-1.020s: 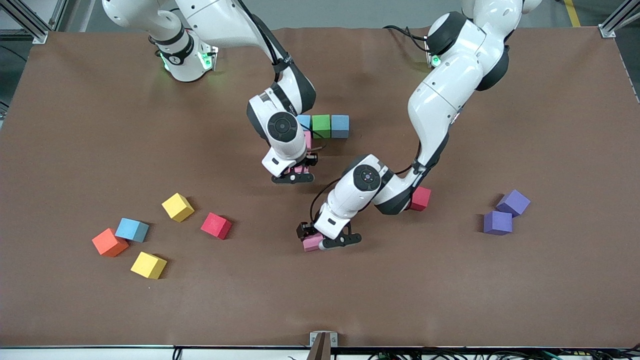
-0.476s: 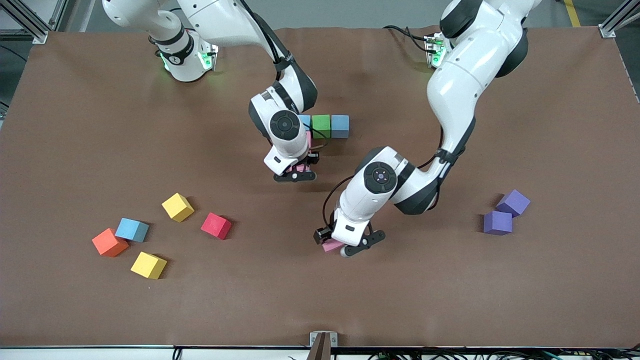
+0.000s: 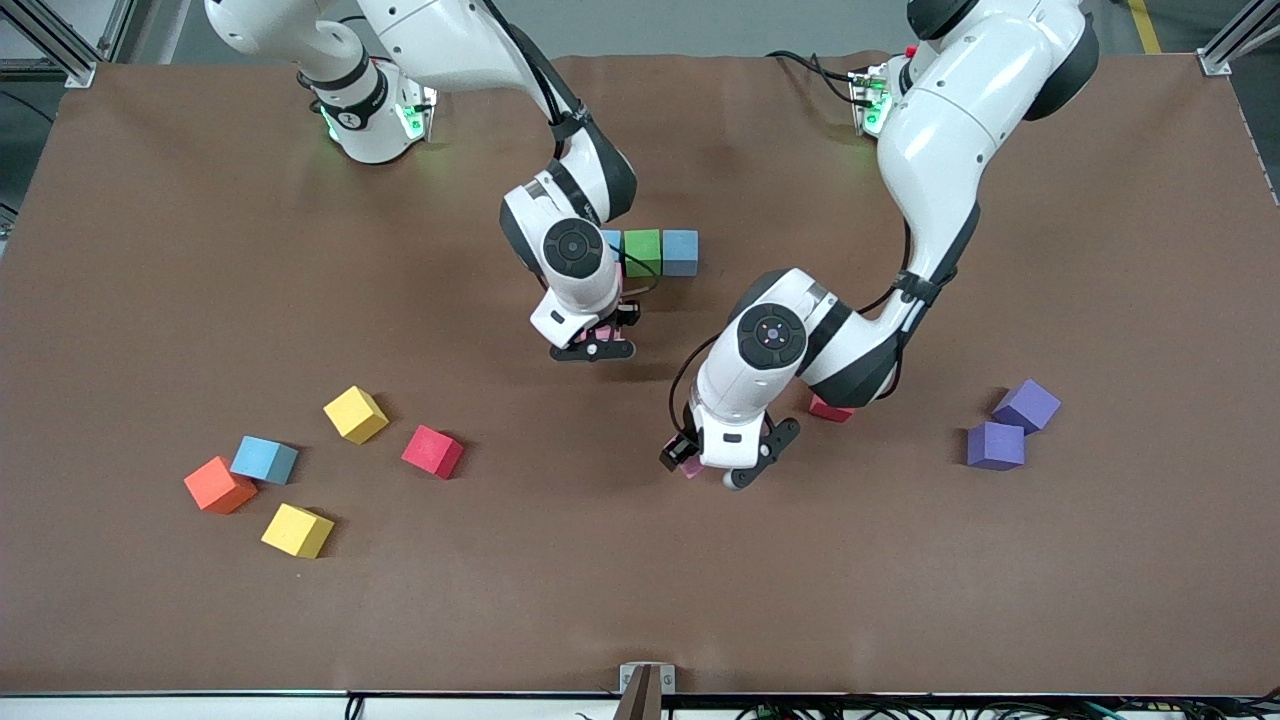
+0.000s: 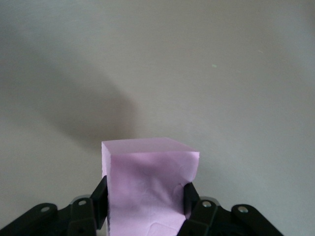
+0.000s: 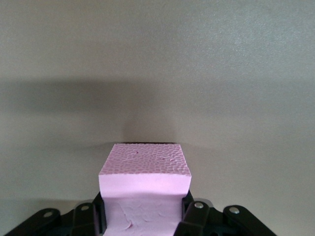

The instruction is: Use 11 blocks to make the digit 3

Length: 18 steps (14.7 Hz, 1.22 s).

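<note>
mid-build, top bar of the digit 3 (image 3: 650, 252) laid near the table's (image 3: 150, 250) centre, toward the edge with the arm bases: blue, green, blue blocks in a row, with what looks like a pink one tucked against it under the right wrist, mostly hidden.

right gripper (image 3: 592, 345) low just in front of that row, fingers clamped on a pink block (image 5: 144, 189). placing step in hand here; next move calls for seating it square against the column and letting go.

left gripper (image 3: 722, 468) up over bare table toward the camera-side edge, fingers closed partway on a second pink block (image 4: 150, 189). carry step; calls for travel to the figure without crowding the right arm.

loose blocks: red (image 3: 432, 451), yellow (image 3: 355, 414), blue (image 3: 264, 460), yellow (image 3: 297, 530) and an orange cube (image 3: 218, 485) toward the right arm's end; two purple (image 3: 1010, 424) toward the left arm's end; red (image 3: 830, 409) half under the left arm.

wrist views show each grip plainly, block faces between black pads; front view barely shows either pink block but alone gives the layout.
</note>
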{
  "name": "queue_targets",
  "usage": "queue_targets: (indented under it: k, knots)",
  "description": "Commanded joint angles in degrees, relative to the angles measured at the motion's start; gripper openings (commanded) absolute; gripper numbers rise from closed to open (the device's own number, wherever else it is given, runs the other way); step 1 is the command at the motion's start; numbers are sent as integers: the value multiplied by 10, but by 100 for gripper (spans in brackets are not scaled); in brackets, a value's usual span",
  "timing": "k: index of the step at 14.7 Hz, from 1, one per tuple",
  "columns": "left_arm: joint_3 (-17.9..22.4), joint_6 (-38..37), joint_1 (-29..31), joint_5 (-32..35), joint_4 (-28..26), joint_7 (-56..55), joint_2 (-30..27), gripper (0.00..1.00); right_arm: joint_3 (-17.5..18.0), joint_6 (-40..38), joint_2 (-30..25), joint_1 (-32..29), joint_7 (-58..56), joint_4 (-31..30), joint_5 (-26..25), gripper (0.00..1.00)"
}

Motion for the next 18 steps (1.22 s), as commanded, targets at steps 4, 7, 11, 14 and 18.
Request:
queue_targets:
  k: [4, 7, 11, 14, 18]
  knots:
    - [5, 12, 13, 32, -64, -75, -35, 34, -3, 2, -13, 7, 5, -19, -10, 8]
    - [5, 19, 15, 34, -65, -75, -35, 34, -4, 2, -13, 8, 5, -19, -10, 8]
    - [5, 19, 15, 34, -66, -74, -36, 33, -4, 1, -13, 8, 5, -20, -10, 8]
    - [4, 18, 15, 34, -68, -74, -38, 33, -4, 1, -11, 8, 5, -20, -10, 8]
    - [4, 18, 14, 34, -68, -72, -36, 33, -3, 2, -11, 8, 5, -20, -10, 8]
